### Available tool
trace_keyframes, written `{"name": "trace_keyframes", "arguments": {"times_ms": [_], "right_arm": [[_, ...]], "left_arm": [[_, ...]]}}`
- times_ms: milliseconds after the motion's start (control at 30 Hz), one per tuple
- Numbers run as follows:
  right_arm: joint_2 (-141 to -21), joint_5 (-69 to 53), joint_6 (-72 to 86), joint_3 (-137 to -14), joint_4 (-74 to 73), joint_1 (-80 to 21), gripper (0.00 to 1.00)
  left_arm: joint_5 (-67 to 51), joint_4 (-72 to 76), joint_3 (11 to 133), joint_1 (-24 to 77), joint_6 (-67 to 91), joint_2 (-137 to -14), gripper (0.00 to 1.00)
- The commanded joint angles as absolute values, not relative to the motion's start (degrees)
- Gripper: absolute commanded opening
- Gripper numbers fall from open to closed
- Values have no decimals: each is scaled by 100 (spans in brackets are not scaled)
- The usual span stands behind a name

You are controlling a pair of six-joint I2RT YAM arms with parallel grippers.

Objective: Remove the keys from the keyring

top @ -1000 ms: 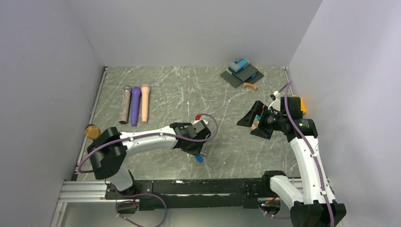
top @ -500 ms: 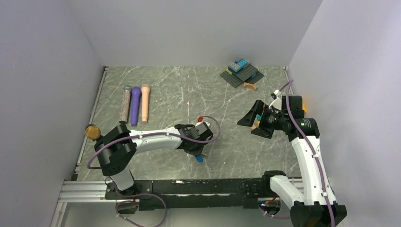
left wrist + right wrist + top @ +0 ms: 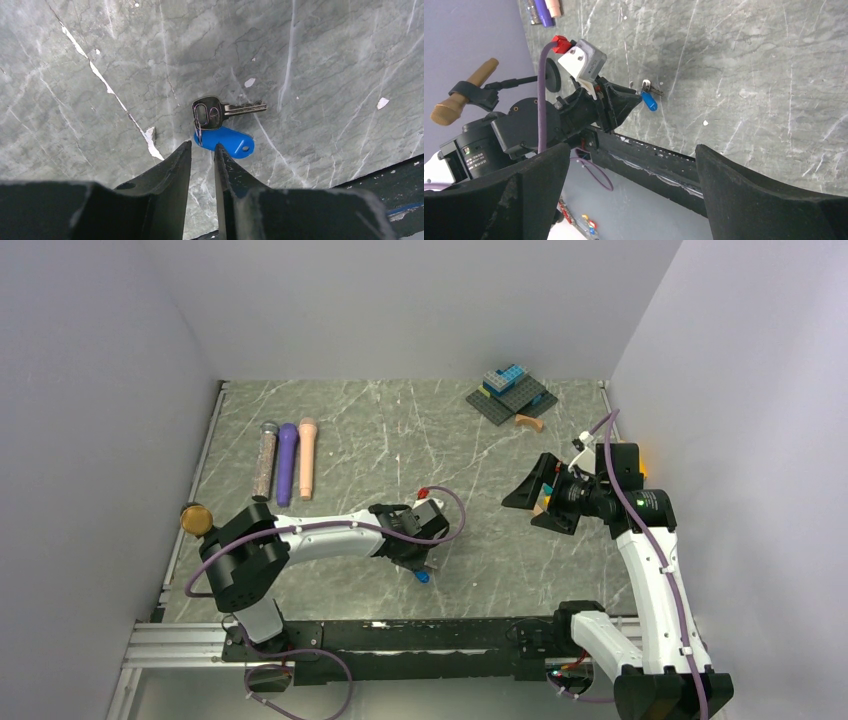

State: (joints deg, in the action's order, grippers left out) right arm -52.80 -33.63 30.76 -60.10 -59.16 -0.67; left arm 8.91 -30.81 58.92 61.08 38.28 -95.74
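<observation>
The left arm [image 3: 320,535] swung its elbow rightward, and the left gripper [image 3: 202,147] edged slightly toward the near edge of the table [image 3: 350,440].

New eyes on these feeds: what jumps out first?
The blue key tag and a metal key, joined by the keyring, lie near the table's front edge, just beyond the left gripper, whose fingers stand a narrow gap apart. The right gripper hangs wide open at the right, holding nothing. Three microphones lie side by side at far left.
</observation>
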Motion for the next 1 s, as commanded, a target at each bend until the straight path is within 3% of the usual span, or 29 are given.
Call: {"name": "trace_keyframes", "arguments": {"times_ms": [0,267,633,967], "right_arm": [[-5229,-3452,3008,-6283,-6079,-68,100],[-5222,-3447,3005,-6327,-6113,-70,100],[-5171,-3399,2927,-6375,-6227,-70,100],[-5072,-3831,3115,-6347,-5781,-66,100]], "left_arm": [[941,-2918,5948,6135,3750,-9631,29],[985,-3027,6181,6135,3669,-9842,23],[998,-3019,6200,6135,3652,-9772,0],[1146,-3410,6554,6139,3491,-9276,0]]}}
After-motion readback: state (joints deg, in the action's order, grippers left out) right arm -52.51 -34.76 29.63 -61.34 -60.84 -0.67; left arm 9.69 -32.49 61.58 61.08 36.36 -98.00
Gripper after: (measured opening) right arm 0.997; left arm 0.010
